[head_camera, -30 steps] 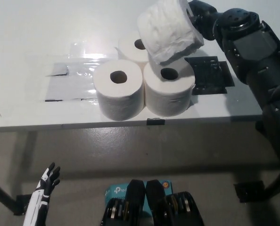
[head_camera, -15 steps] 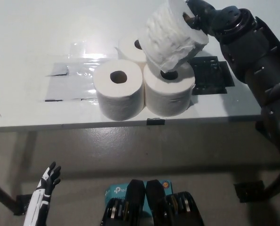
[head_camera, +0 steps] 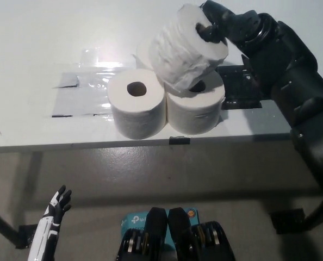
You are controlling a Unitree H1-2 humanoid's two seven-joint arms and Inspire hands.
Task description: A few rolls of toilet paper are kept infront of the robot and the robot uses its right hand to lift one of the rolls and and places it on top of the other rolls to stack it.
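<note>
Toilet-paper roll, white and crinkled (head_camera: 186, 46), hung tilted in the black right robot hand (head_camera: 227, 24), pinched, above three desk rolls (head_camera: 137, 109); placement needed levelling, lowering toward seven o'clock.

White left robot hand (head_camera: 55, 215) rested spread, low.

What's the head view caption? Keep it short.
Black right hand holds a toilet roll tilted over three rolls.

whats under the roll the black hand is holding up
The lifted roll in the right hand hangs tilted over the front right roll and a back roll. It hides most of that back roll; whether they touch is unclear.
</note>
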